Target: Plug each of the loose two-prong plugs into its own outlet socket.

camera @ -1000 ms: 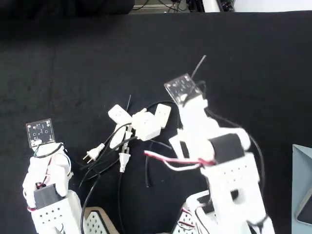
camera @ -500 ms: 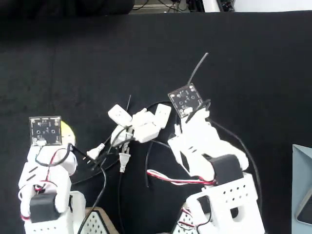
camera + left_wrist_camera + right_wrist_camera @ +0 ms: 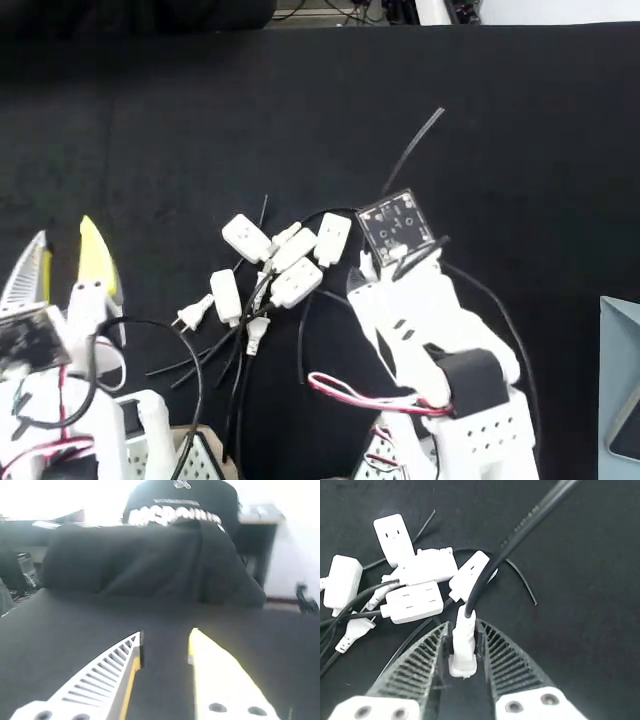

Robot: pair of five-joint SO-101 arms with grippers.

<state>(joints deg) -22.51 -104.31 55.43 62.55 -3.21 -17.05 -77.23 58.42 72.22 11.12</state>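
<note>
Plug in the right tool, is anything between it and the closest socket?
Yes. The plug in the right tool has its own black cord bending forward across the nearest socket, just ahead.

Setting: I read this as a robotics lab bench.
Work surface: table [image 3: 150, 130] draped in black cloth.
Hardware: an arm [image 3: 440, 330] of white printed parts with a bare circuit board [image 3: 399, 224] and exposed wiring.
Far edge: loose cables [image 3: 345, 12].
Background: white wall [image 3: 300, 555], dark furniture [image 3: 256, 540].
</note>
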